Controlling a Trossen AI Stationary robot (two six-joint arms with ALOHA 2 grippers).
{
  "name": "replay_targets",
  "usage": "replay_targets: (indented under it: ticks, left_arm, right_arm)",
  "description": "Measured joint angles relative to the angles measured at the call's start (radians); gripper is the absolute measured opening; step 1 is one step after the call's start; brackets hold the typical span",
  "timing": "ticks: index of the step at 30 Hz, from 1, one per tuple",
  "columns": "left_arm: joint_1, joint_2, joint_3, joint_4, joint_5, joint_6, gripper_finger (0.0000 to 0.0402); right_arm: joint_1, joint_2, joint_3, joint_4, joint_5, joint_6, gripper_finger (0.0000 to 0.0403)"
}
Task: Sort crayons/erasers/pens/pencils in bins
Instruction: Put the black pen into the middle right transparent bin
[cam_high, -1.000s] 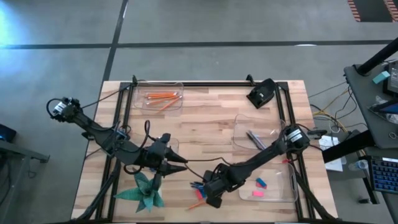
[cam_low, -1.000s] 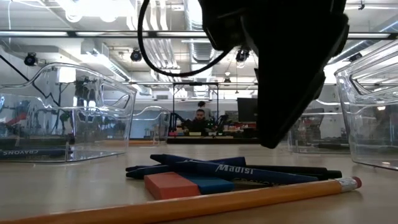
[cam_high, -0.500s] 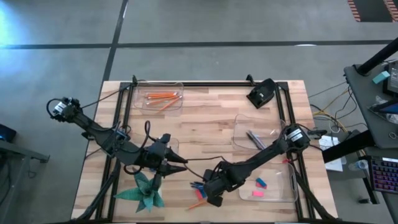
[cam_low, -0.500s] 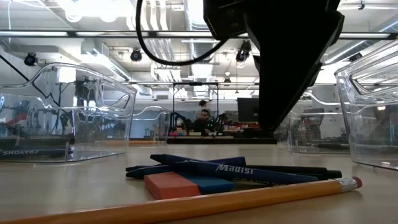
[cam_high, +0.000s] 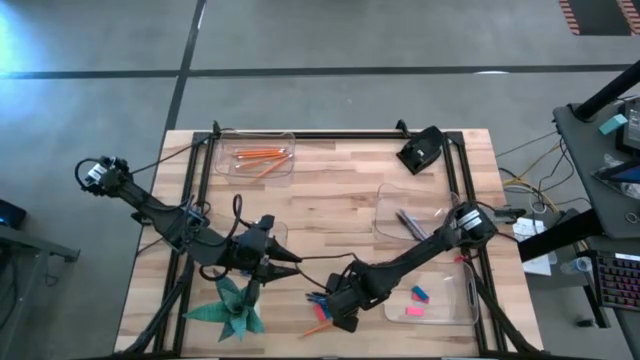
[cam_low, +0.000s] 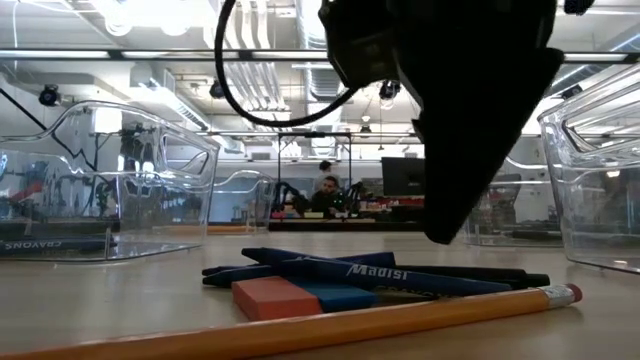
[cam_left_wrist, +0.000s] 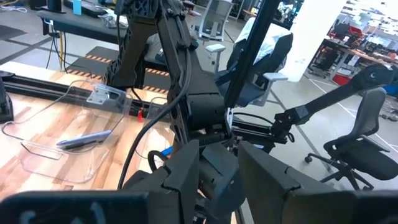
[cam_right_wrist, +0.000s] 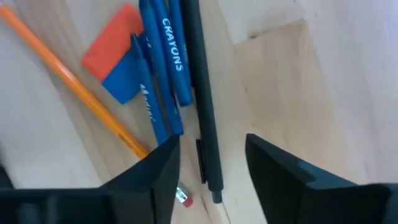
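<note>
The pen (cam_right_wrist: 202, 106), light, stiff and slick, lies touching the crayons (cam_right_wrist: 163, 68), so the right gripper (cam_right_wrist: 208, 165), fingers apart and empty above it, should pinch mid-shaft.

Bright overhead glare, blurry fgnd

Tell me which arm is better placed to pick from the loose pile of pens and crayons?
The right. Its gripper hangs open directly over the pile, with the black pen between its fingers. The left gripper sits farther off, beside the green plant.
</note>
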Motion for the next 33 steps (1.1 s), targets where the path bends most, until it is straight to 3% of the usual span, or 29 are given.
replay_targets:
  ticks: [5, 23, 27, 33]
  left_arm:
    - [0.0, 0.0, 0.0, -0.004, 0.0, 0.0, 0.0099]
    - [0.0, 0.0, 0.0, -0.002, 0.0, 0.0, 0.0099]
    - [0.0, 0.0, 0.0, -0.001, 0.0, 0.0, 0.0099]
    - [0.0, 0.0, 0.0, 0.0, 0.0, -0.001, 0.0099]
  right_arm:
    - [-0.012, -0.001, 0.0, -0.012, 0.034, -0.012, 0.019]
    - [-0.005, 0.081, 0.003, 0.011, 0.029, -0.118, 0.0189]
    - [-0.005, 0.082, 0.003, 0.007, 0.037, -0.161, 0.016]
    - [-0.006, 0.09, 0.002, 0.007, 0.06, -0.178, 0.0074]
